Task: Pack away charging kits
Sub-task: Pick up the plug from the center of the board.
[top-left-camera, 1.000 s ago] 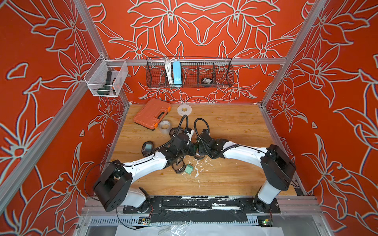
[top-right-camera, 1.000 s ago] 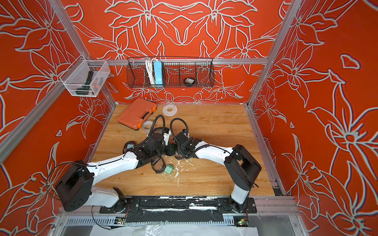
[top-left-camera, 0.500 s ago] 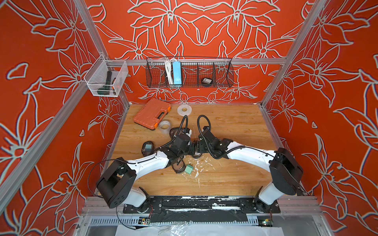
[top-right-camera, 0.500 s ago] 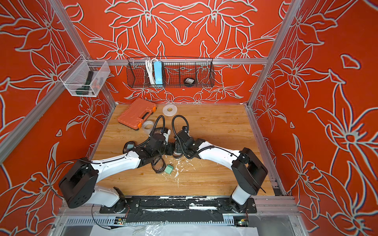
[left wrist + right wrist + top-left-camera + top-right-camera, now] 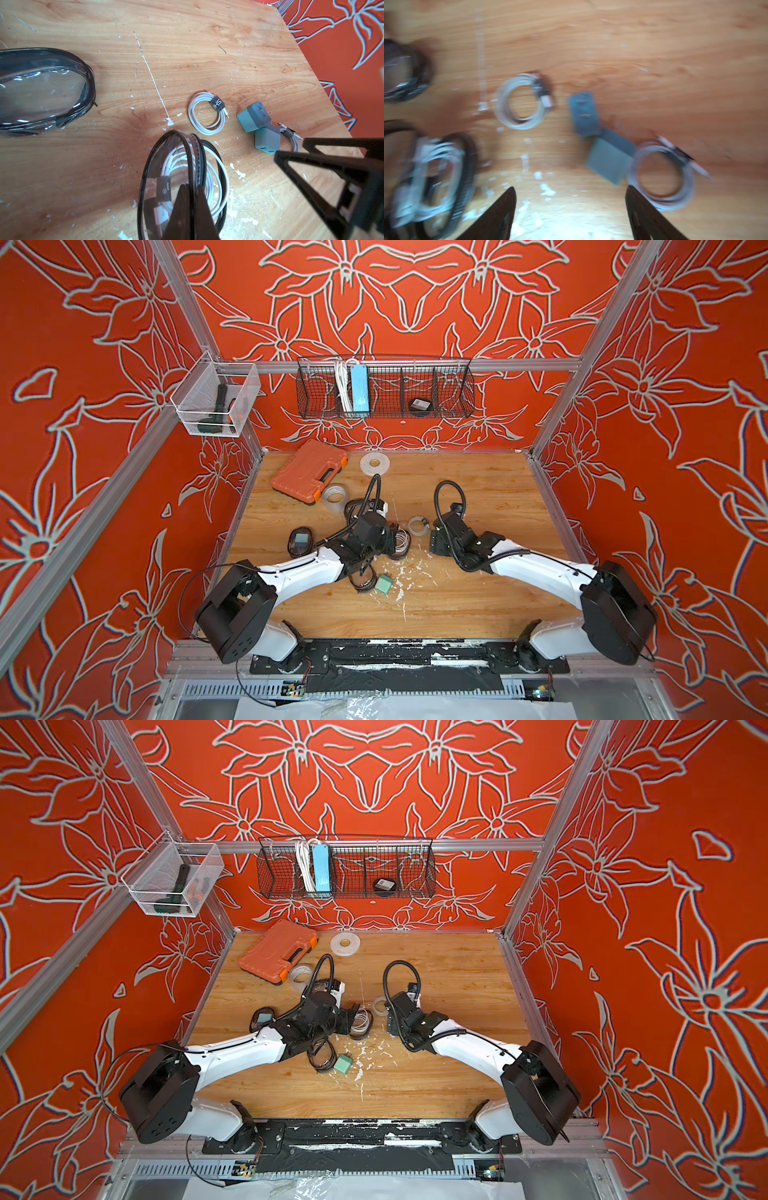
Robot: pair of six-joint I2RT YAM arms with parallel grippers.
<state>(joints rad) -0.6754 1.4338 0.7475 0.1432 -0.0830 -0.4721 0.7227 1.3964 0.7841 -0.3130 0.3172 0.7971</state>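
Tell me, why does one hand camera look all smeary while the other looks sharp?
Right wrist view: smeared all over, a coiled white cable and teal cube adapters fuzzy; left wrist view: sharp, with bright glare streaks on the black-rimmed clear-topped oval pouch; both top views: crisp.

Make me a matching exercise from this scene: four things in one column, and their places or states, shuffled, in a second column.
Column one:
1. left gripper
2. right gripper
3. blue power strip
4. orange case

Column two:
a. in the wire basket
b. open, holding nothing
c. on the table near the back wall
d. shut on a clear pouch

Pairs: 1-d, 2-b, 3-a, 4-c.
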